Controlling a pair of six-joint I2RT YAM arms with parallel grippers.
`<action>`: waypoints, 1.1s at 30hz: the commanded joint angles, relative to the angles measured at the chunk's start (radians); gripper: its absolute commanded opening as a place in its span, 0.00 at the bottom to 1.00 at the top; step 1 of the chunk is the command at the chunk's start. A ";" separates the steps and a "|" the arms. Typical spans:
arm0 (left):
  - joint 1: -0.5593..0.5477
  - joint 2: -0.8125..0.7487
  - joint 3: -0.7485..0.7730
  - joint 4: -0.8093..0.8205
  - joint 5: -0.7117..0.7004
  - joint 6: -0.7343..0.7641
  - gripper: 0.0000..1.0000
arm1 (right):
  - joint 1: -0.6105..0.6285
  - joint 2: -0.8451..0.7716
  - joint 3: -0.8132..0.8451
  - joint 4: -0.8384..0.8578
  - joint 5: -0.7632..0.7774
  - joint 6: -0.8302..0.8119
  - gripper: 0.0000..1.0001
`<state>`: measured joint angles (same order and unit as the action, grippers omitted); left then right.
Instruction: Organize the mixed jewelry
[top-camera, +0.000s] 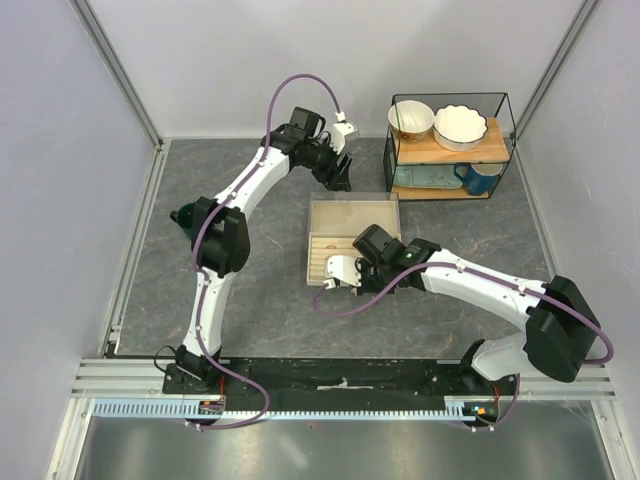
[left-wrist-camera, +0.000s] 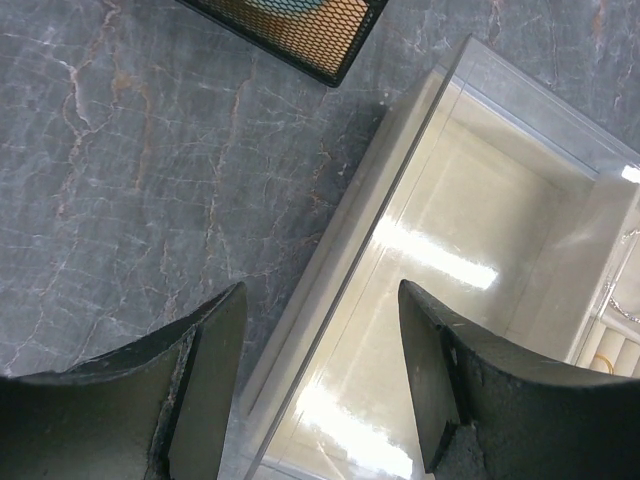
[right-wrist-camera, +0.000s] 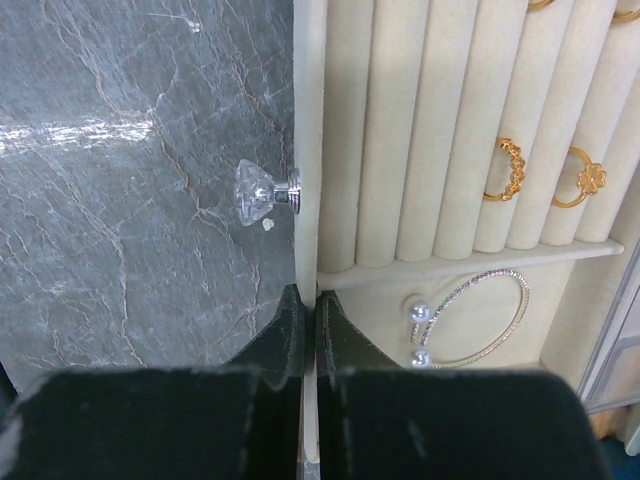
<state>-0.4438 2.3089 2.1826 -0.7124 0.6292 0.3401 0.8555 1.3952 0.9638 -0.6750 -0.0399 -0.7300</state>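
Note:
The beige slotted tray box (top-camera: 352, 240) lies mid-table, its drawer pulled out to the front from under the clear top. My right gripper (right-wrist-camera: 309, 305) is shut on the box's front wall (right-wrist-camera: 308, 150), just below a crystal knob (right-wrist-camera: 262, 192); it also shows in the top view (top-camera: 332, 278). Inside the box, a thin silvery hoop (right-wrist-camera: 480, 318) with two pearl ends lies in the flat compartment. Several gold rings (right-wrist-camera: 505, 170) stand in the ring slots. My left gripper (left-wrist-camera: 322, 340) is open and empty above the clear top's far edge, near the box's far left corner (top-camera: 338, 172).
A black wire rack (top-camera: 450, 150) stands at the back right with two bowls on top and a blue mug below; its mesh corner shows in the left wrist view (left-wrist-camera: 300, 25). Grey marble table (top-camera: 230, 290) lies around the box. White walls stand on both sides.

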 joint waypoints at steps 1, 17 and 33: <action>-0.013 0.021 0.005 -0.012 0.030 0.056 0.69 | -0.010 0.002 0.059 0.061 0.000 -0.006 0.00; -0.032 0.057 -0.017 -0.025 0.047 0.077 0.68 | -0.036 0.014 0.069 0.083 -0.009 -0.029 0.00; -0.053 0.078 -0.030 -0.030 0.033 0.100 0.68 | -0.046 0.054 0.113 0.072 0.020 -0.048 0.00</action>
<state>-0.4774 2.3508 2.1693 -0.7235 0.6594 0.3866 0.8177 1.4517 1.0115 -0.6605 -0.0502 -0.7502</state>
